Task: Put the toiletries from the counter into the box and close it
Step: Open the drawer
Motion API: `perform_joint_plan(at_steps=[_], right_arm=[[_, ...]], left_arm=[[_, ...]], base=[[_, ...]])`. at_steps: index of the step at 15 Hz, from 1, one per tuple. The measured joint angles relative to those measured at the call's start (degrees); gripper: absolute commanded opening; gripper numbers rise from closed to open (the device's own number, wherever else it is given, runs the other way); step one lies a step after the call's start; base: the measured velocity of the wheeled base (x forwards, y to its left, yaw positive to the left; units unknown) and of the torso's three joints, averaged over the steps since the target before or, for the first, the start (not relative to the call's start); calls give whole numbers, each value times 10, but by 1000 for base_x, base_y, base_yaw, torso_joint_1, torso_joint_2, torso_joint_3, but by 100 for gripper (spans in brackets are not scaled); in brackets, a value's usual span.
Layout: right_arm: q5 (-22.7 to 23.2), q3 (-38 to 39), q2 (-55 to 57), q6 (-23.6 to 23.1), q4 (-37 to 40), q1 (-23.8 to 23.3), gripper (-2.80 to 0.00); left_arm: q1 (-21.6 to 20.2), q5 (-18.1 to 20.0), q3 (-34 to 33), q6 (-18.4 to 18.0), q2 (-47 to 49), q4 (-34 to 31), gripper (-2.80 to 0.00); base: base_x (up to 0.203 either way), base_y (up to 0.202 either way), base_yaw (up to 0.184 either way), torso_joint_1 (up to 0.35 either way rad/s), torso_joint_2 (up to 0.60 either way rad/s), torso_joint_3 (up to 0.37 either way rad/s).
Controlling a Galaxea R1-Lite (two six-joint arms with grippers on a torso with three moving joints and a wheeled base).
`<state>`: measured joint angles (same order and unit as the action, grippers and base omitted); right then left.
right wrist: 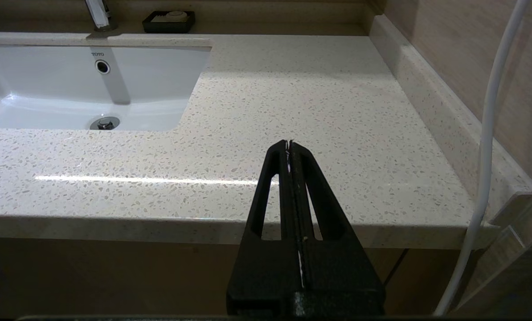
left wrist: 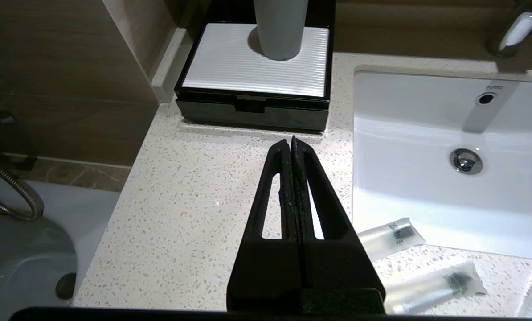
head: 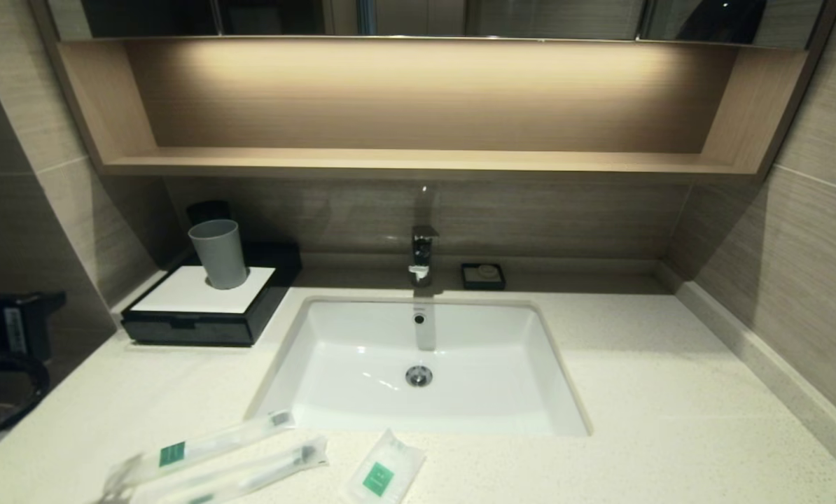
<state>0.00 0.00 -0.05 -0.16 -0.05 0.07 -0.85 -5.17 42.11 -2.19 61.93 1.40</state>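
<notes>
Bathroom, likely hotel-style: speckled cream stone counter (head: 670, 392) with a white undermount sink (head: 362, 336) and chrome faucet (head: 422, 253), tiled walls, and a lit wooden shelf (head: 418, 162) under mirrored cabinets. A grey cup (head: 219, 253) stands on a black box (head: 201, 311), with a soap dish (head: 483, 276) by the back wall. Wrapped toothbrush packets (head: 201, 448) and a small sachet (head: 383, 470) lie on the front edge; the left wrist view shows a white fixture and metal hose beside the vanity.

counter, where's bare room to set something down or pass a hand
Widest bare patch: the counter right of the sink, out to the wall. Another lies between the box and the packets. The front left is crowded: two packets and a sachet. A soap dish sits by the faucet.
</notes>
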Motion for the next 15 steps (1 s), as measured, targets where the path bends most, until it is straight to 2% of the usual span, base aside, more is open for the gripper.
perform_joint_plan(at_steps=[4, 7, 9, 12, 15], right_arm=[[0, 0, 0, 0, 0, 0, -280], [0, 0, 0, 0, 0, 0, -280], [0, 0, 0, 0, 0, 0, -280], [0, 0, 0, 0, 0, 0, -280], [0, 0, 0, 0, 0, 0, -280]], left_arm=[[-1, -13, 41, 5, 113, 18, -280], [-2, -15, 37, 15, 178, 73, -280], [-4, -17, 33, 17, 207, 88, -280], [-26, -16, 31, 16, 245, 100, -280], [-42, -15, 30, 16, 288, 142, -280]], base=[[0, 0, 0, 0, 0, 0], [0, 0, 0, 0, 0, 0], [0, 0, 0, 0, 0, 0], [0, 0, 0, 0, 0, 0], [0, 0, 0, 0, 0, 0]])
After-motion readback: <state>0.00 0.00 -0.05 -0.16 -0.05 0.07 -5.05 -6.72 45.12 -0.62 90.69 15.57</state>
